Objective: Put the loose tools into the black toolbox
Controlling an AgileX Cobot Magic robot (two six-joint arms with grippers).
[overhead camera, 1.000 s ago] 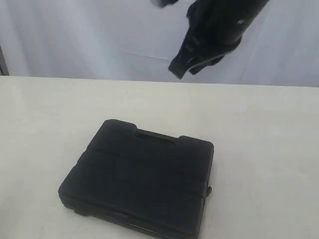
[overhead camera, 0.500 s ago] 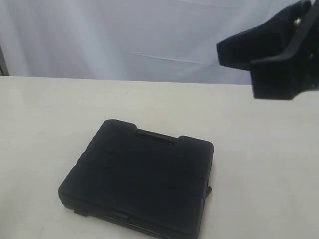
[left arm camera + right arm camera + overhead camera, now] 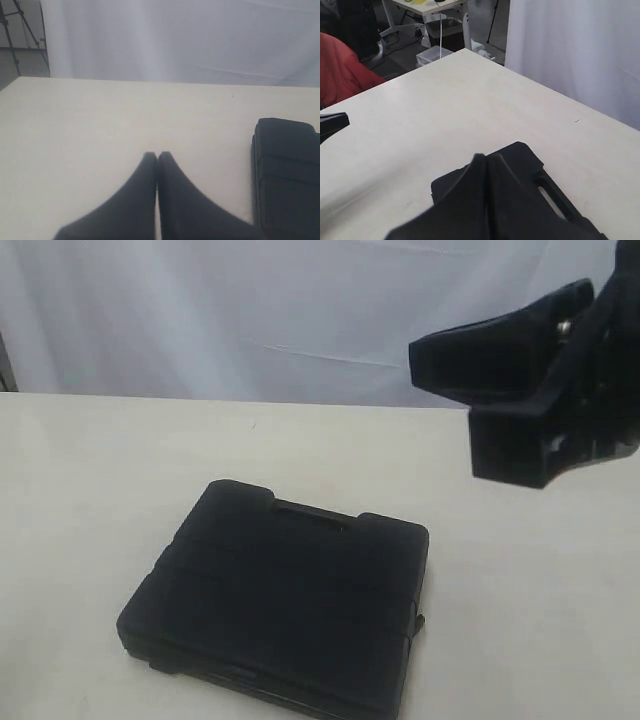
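The black toolbox (image 3: 280,600) lies flat on the pale table with its lid down and its handle slot toward the back wall. It also shows as a dark block (image 3: 285,175) in the left wrist view. None of the loose tools are in view. My left gripper (image 3: 157,155) is shut and empty, low over bare table, well apart from the toolbox. My right gripper (image 3: 486,157) is shut with nothing in it and hangs high to the right of the toolbox (image 3: 530,160). The right arm (image 3: 540,390) shows large and dark at the upper right of the exterior view.
The table (image 3: 90,470) runs back to a white curtain (image 3: 250,310). In the right wrist view the table's far corner (image 3: 465,50) drops off to a floor with a red shape (image 3: 345,65) and a bin (image 3: 442,27). A dark tip (image 3: 332,122) pokes in over the table.
The right arm has swung from the top middle of the exterior view to the upper right and risen a little. The toolbox has not moved.
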